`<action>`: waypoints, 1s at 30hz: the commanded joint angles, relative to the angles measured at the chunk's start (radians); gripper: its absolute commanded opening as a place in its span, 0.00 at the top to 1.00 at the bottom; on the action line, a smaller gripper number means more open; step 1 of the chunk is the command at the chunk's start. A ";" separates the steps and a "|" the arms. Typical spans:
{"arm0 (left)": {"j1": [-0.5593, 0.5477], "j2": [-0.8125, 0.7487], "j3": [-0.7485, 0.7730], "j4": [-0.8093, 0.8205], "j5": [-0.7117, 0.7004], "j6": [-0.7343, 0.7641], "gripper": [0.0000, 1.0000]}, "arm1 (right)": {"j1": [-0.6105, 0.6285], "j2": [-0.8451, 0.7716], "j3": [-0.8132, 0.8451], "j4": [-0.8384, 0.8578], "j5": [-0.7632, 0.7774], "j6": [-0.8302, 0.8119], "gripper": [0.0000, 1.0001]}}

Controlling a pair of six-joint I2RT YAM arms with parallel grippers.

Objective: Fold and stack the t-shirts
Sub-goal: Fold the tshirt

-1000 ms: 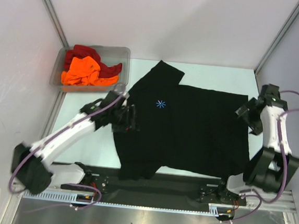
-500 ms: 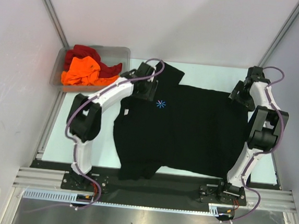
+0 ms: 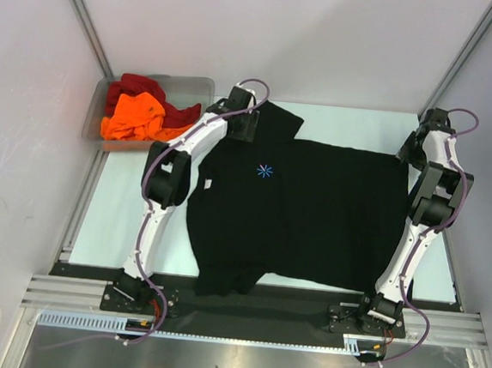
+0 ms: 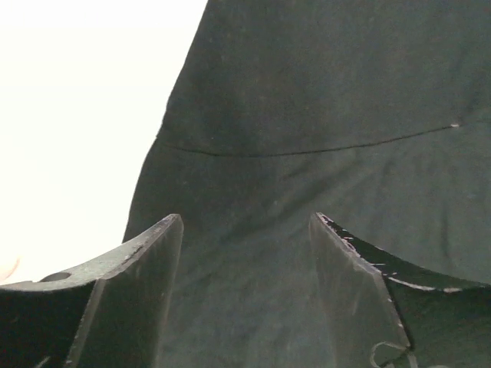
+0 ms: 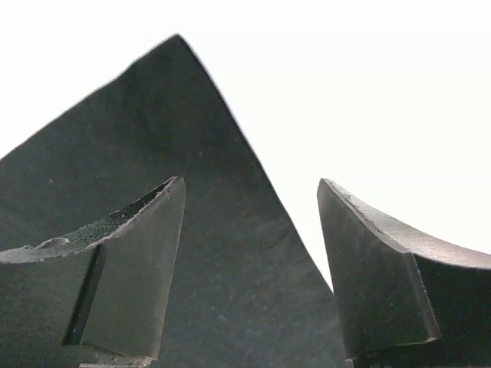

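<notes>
The black t-shirt [image 3: 312, 211] lies spread flat on the table, its light-blue starburst mark [image 3: 265, 171] facing up. My left gripper [image 3: 244, 125] is open over the shirt's far left sleeve; in the left wrist view [image 4: 245, 218] black cloth with a seam [image 4: 307, 149] lies between the fingers. My right gripper [image 3: 417, 149] is open over the shirt's far right corner [image 5: 180, 46], whose edge runs between the fingers [image 5: 249, 188]. The orange t-shirt [image 3: 133, 116] and the dark red t-shirt [image 3: 138, 87] lie crumpled in the bin.
The clear grey plastic bin [image 3: 198, 86] stands at the far left on the table. White walls close in on the left, back and right. The shirt's near left sleeve [image 3: 220, 278] hangs over the table's front edge.
Both arms have stretched far out from near the shirt's sides to its far corners. The left gripper went from the collar area to the far sleeve. The shirt has not moved.
</notes>
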 commanded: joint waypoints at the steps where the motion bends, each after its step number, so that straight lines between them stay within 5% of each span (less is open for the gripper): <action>1: 0.022 0.027 0.056 0.068 -0.012 -0.004 0.27 | 0.007 0.014 0.070 0.011 -0.008 -0.029 0.25; 14: 0.062 0.125 0.087 0.057 0.066 -0.111 0.32 | -0.002 0.099 0.070 0.023 -0.026 -0.035 0.26; 17: 0.079 0.139 0.084 0.082 0.124 -0.165 0.43 | -0.004 0.116 0.077 0.036 -0.039 -0.036 0.28; 20: 0.106 0.157 0.084 0.112 0.184 -0.228 0.58 | -0.004 0.139 0.099 0.043 -0.056 -0.044 0.38; 26: 0.151 0.200 0.114 0.212 0.339 -0.320 1.00 | -0.001 0.216 0.203 0.026 -0.098 -0.042 0.75; 30: 0.150 0.212 0.176 0.257 0.342 -0.328 1.00 | -0.002 0.245 0.260 0.056 -0.122 -0.030 0.86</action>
